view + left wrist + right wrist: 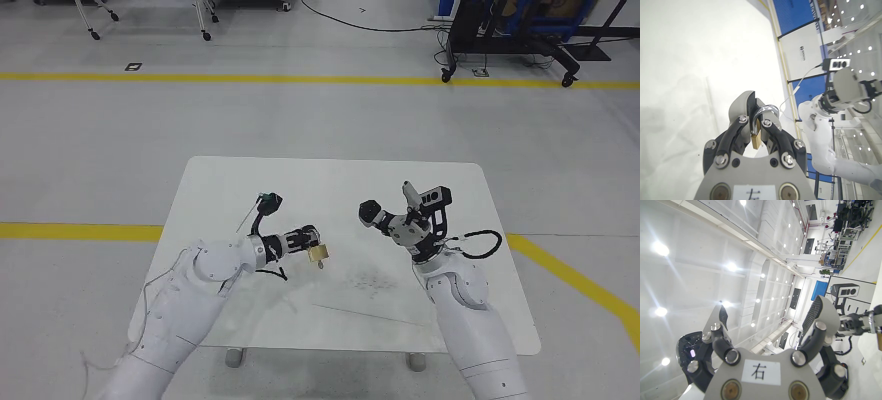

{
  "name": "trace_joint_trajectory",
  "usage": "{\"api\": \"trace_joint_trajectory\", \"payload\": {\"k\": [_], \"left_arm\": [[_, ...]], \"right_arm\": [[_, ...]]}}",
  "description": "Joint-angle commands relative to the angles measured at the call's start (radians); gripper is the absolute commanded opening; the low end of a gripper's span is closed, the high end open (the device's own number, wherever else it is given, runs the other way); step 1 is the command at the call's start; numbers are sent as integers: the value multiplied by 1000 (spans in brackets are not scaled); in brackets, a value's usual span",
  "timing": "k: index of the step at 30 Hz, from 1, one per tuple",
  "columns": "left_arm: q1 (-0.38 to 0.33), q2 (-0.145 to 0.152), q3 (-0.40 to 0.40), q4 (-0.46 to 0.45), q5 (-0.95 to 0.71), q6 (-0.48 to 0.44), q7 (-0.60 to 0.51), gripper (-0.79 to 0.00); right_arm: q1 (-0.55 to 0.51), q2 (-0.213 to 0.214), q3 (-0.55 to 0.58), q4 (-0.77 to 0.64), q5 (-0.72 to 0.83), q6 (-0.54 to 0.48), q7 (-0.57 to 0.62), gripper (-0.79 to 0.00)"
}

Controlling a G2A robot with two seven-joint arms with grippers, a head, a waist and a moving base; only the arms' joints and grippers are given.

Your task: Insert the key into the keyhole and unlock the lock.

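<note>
Gripper on the left arm (312, 250) (761, 106) is clenched on the lock (320, 256) (755, 140). Its two pads (751, 103) pinch the silver shackle (768, 108) near their tips, and the brass body sits farther back between the fingers, toward the palm. From where I stand, the lock is held over the counter (300, 180) (696, 56), a little left of its middle and toward the near side, with the gripper pointing right, toward the other arm. I cannot tell whether the shackle is latched.

Across a small gap, the right gripper (370, 212) (770, 303) is released, its jaws spread wide. It is tilted upward, so its ribbed pads (811, 311) face the ceiling lights. It hangs over the counter just right of the middle, a bit farther back than the lock and well apart from it. In its wrist view the left gripper (874, 321) shows with a sliver of the brass lock (879, 339).

The counter is white, standing on a pale floor crossed by a yellow line (70, 231).
</note>
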Motion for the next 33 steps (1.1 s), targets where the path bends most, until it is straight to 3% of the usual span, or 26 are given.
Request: {"api": "trace_joint_trajectory", "payload": {"k": [1,5,6,8,9,10,15,22,29,33], "left_arm": [[-30,-9,50,19,47,68,-20,-785],[-80,-29,142,74,145,154,-27,-785],[-87,-35,158,86,148,159,-28,-594],[-100,-43,182,102,158,155,-25,-400],[-105,-46,190,109,164,154,-25,-111],[-109,-49,194,115,164,153,-20,0],[-114,-48,162,128,132,120,6,0],[-80,-22,37,102,56,38,40,0],[12,11,-122,-7,-4,-110,151,0],[83,29,-230,-75,-31,-214,250,0]], "right_arm": [[0,0,0,-1,0,0,0,0],[0,0,0,-1,0,0,0,0],[0,0,0,-1,0,0,0,0],[0,0,0,-1,0,0,0,0],[0,0,0,-1,0,0,0,0],[0,0,0,-1,0,0,0,0],[0,0,0,-1,0,0,0,0],[0,0,0,-1,0,0,0,0],[-6,1,0,-20,1,-2,-25,0],[-19,6,50,-48,25,-52,-56,0]]}}
